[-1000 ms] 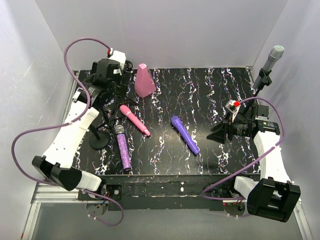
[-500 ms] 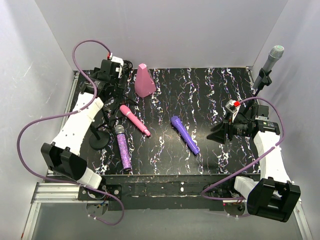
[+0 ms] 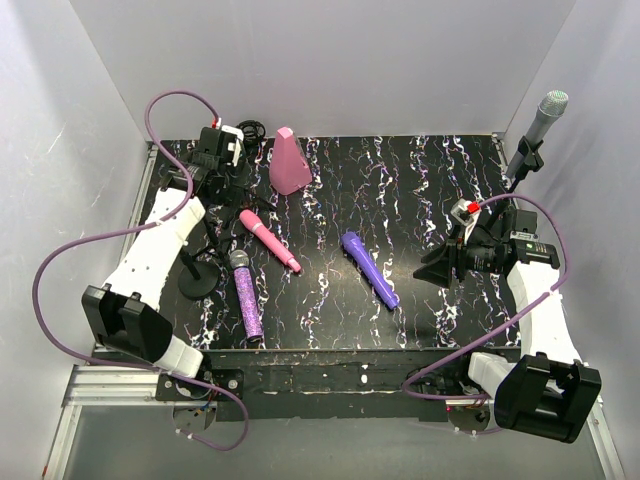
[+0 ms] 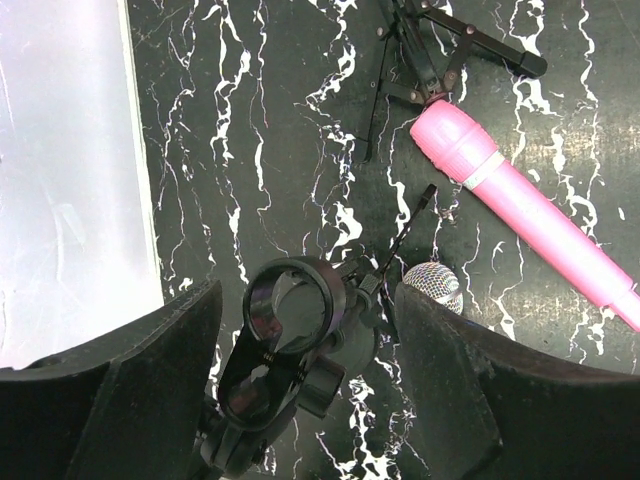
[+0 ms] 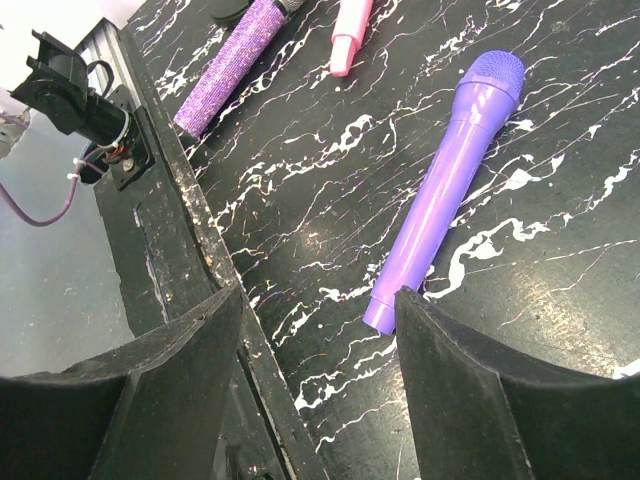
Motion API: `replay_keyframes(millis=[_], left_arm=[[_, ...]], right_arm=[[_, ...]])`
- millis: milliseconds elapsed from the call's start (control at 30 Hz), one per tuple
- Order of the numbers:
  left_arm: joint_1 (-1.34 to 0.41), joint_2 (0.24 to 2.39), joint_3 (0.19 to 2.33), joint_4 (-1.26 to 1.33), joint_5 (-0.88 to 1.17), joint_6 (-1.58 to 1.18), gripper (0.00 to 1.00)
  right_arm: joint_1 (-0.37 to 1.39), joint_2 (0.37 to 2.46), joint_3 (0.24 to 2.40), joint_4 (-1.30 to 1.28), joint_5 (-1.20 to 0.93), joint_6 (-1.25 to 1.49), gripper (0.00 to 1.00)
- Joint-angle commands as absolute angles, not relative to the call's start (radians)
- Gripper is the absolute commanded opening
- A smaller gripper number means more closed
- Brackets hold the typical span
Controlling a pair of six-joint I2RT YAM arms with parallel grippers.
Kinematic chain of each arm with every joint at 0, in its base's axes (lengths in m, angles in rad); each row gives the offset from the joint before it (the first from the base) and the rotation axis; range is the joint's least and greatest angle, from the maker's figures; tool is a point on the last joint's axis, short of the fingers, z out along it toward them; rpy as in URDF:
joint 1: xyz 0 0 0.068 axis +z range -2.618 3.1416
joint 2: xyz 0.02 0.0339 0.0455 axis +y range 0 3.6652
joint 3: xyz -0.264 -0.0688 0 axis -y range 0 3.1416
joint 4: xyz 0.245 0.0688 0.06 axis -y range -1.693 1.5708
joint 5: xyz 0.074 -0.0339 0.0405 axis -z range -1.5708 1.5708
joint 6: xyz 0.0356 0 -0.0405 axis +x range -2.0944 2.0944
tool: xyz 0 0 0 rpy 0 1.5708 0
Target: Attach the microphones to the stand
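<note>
The silver-grey microphone (image 3: 543, 115) sits in a stand's clip (image 3: 522, 160) at the far right. The pink microphone (image 3: 268, 239), violet microphone (image 3: 369, 268) and glittery purple microphone (image 3: 245, 296) lie flat on the table. A black stand with a round base (image 3: 198, 284) stands at the left. My left gripper (image 3: 222, 170) is open above that stand's empty ring clip (image 4: 287, 318), which shows between its fingers; the pink microphone (image 4: 520, 205) and the mesh head (image 4: 433, 285) lie to the right. My right gripper (image 5: 318, 310) is open and empty, near the violet microphone's (image 5: 450, 180) tail end.
A pink cone-shaped block (image 3: 289, 162) stands at the back left. A small black folding tripod (image 4: 445, 50) lies near the pink microphone's head. White walls close in the table (image 3: 420, 190) on three sides. The table's front edge (image 5: 180, 230) runs under the right gripper.
My left arm has swung, its elbow moving slightly right and its gripper shifting slightly over the left stand. The right arm and the microphones have not moved.
</note>
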State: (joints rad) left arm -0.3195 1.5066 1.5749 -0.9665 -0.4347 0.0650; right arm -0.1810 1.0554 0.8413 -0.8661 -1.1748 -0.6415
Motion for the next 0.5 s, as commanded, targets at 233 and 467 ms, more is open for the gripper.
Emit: replay_keyframes(millis=[233, 467], left_arm=[[-0.291, 1.471, 1.559, -0.963, -0.425, 0.035, 0.56], [-0.290, 1.483, 1.583, -0.969, -0.440, 0.032, 0.30]], right_arm=[[-0.179, 1.062, 0.859, -0.882, -1.192, -0.660, 0.69], [-0.179, 1.062, 0.857, -0.882, -1.192, -0.660, 0.69]])
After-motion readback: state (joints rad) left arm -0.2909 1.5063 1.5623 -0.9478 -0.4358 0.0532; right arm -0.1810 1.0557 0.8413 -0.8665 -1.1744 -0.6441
